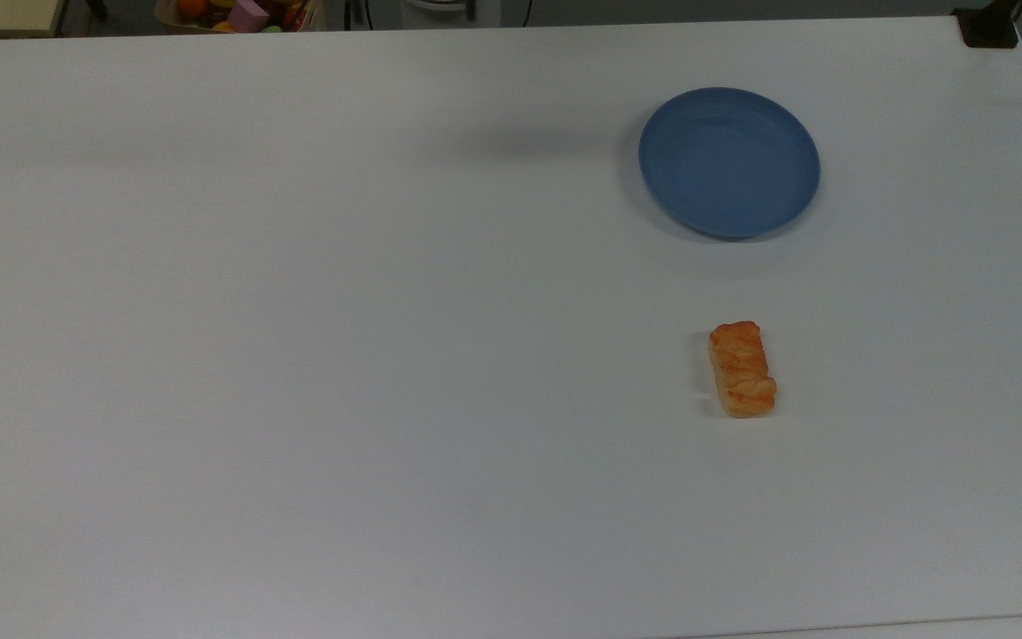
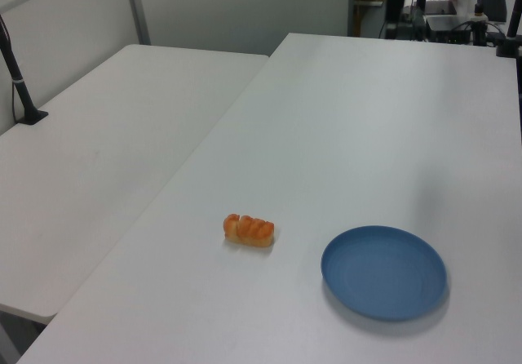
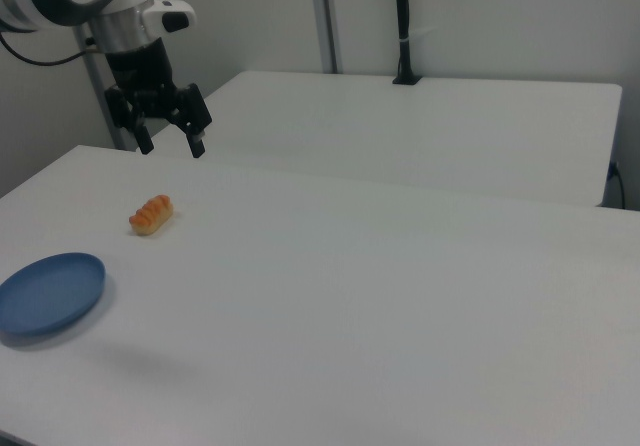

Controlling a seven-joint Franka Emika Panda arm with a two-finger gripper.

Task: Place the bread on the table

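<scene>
The bread point(image 1: 742, 369) is a small braided golden-orange loaf lying flat on the white table point(image 1: 298, 355), a short way from the blue plate point(image 1: 729, 160). It also lies on the table in the left view point(image 2: 249, 229) and in the right view point(image 3: 151, 215). My gripper point(image 3: 172, 145) hangs high in the air at the right view's upper left, well above and behind the bread. It is open, with nothing between its black fingers point(image 3: 197, 149).
The blue plate point(image 2: 383, 271) point(image 3: 48, 292) holds nothing. A second white table point(image 2: 90, 152) stands alongside, with a black post point(image 3: 402, 26) clamped at its far edge. A box of coloured toys point(image 1: 240, 13) sits beyond the table's far edge.
</scene>
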